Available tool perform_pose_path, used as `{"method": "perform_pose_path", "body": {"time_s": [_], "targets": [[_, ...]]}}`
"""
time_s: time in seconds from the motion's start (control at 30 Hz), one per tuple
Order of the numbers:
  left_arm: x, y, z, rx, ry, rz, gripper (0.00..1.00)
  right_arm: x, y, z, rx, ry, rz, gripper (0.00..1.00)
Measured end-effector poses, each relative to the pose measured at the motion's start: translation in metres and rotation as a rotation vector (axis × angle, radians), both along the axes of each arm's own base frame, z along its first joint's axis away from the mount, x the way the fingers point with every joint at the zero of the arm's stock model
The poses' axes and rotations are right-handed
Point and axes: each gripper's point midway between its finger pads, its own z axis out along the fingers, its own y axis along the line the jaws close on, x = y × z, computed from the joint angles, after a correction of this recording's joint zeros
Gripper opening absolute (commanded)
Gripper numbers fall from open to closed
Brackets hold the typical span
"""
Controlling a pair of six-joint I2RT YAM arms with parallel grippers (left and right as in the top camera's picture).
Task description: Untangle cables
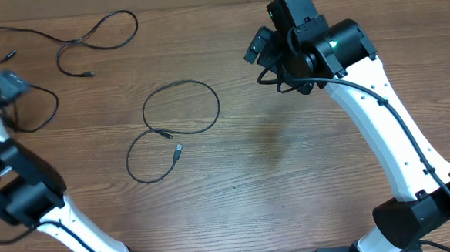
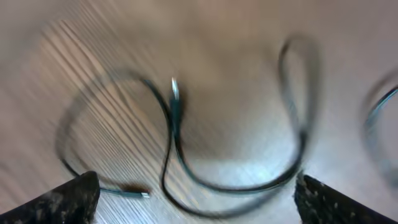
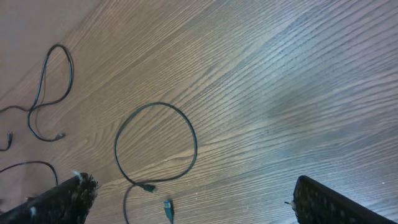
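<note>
Left pincer [image 2: 196,202] and right pincer [image 3: 196,202] are both spread open, empty. Cables [image 2: 176,115] are judged light, limp and thin. They are best pinched mid-strand, just ahead of the left pincer.

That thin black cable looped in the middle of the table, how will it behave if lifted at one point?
Probably floppy: the thin black cable lies in loose curves, so it would likely drape from one pinch. It looks light, and its small plug end would probably dangle. Pushed across the wooden table, it would likely bunch rather than roll.
</note>
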Motion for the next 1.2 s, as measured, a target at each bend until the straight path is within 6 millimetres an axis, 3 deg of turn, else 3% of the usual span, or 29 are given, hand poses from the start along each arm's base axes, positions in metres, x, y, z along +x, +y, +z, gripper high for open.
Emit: {"method": "perform_pose_path", "body": {"time_s": [0.07, 0.17, 0.27, 0.37, 0.43, 0.6, 0.83, 1.2], "targets": [[0.009, 0.005, 0.044, 0.044, -0.124, 0.012, 1.00, 0.000, 0.000, 0.000, 0.000, -0.002, 0.000, 1.00], [0.025, -0.008, 0.095, 0.035, -0.291, -0.036, 0.97, 0.000, 0.000, 0.000, 0.000, -0.002, 0.000, 1.00], [0.036, -0.025, 0.117, -0.020, -0.382, -0.100, 0.90, 0.000, 0.000, 0.000, 0.000, -0.001, 0.000, 1.00], [0.044, -0.039, 0.108, -0.070, -0.383, -0.143, 0.79, -0.001, -0.001, -0.001, -0.003, 0.004, 0.000, 1.00], [0.052, -0.047, 0.093, -0.096, -0.362, -0.183, 0.65, -0.001, -0.001, -0.001, -0.004, 0.007, 0.000, 1.00], [0.059, -0.055, 0.056, -0.120, -0.278, -0.241, 0.51, -0.002, -0.001, -0.001, -0.004, 0.008, 0.000, 1.00], [0.048, -0.042, 0.003, -0.091, -0.114, -0.193, 0.50, -0.002, -0.001, -0.001, -0.004, 0.008, 0.000, 1.00], [0.039, -0.030, -0.005, -0.024, -0.034, -0.202, 0.50, -0.002, -0.001, -0.001, -0.004, 0.007, 0.000, 1.00]]}}
